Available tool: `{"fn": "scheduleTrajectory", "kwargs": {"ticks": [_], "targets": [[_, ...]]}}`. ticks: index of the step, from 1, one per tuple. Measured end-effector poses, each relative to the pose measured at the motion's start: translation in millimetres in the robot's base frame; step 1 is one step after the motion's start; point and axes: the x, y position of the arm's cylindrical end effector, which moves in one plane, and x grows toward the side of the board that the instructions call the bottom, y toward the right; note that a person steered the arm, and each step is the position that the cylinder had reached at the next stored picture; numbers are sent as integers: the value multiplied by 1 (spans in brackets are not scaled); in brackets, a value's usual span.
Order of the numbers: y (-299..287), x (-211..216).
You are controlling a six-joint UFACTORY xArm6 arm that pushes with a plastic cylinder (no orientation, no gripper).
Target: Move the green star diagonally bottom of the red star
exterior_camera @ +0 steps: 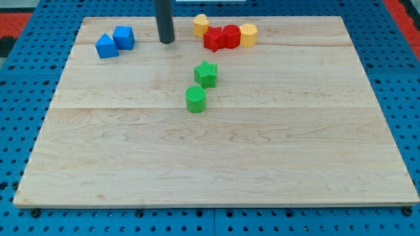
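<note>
The green star lies on the wooden counter, a little left of centre and towards the far side. It sits near-side of the red star, apart from it and only slightly to its left. I judge it to be almost straight below the red star, not clearly on a diagonal, so it needs a short sideways shove.

The far cluster is the biggest obstacle. The red star touches a second red block, with a yellow block at its far left and another yellow block at the right end. Two blue blocks sit together at the far left, well clear.

A green cylinder lies just near-left of the green star, so a push to the left may drag it along. Pushing to the right looks cleaner.

The end effector is a bare dark rod with nothing to spread or pinch, and it holds nothing. My tip rests far-left of the green star, between the blue pair and the yellow block. I would bring it round to the star's left face, meet that face squarely and push gently.

The green star is a small, ridged, bright green piece with blunt points. It will probably turn if it is struck off-centre.
</note>
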Motion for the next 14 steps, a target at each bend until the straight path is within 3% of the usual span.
{"fn": "scheduleTrajectory", "kwargs": {"ticks": [1, 2, 3, 4, 5, 6, 9, 10, 12, 13, 14], "targets": [[6, -47], [78, -44], [119, -24], [55, -11], [54, 51], [116, 113], [182, 109], [181, 155], [56, 171], [63, 171], [112, 176]]}}
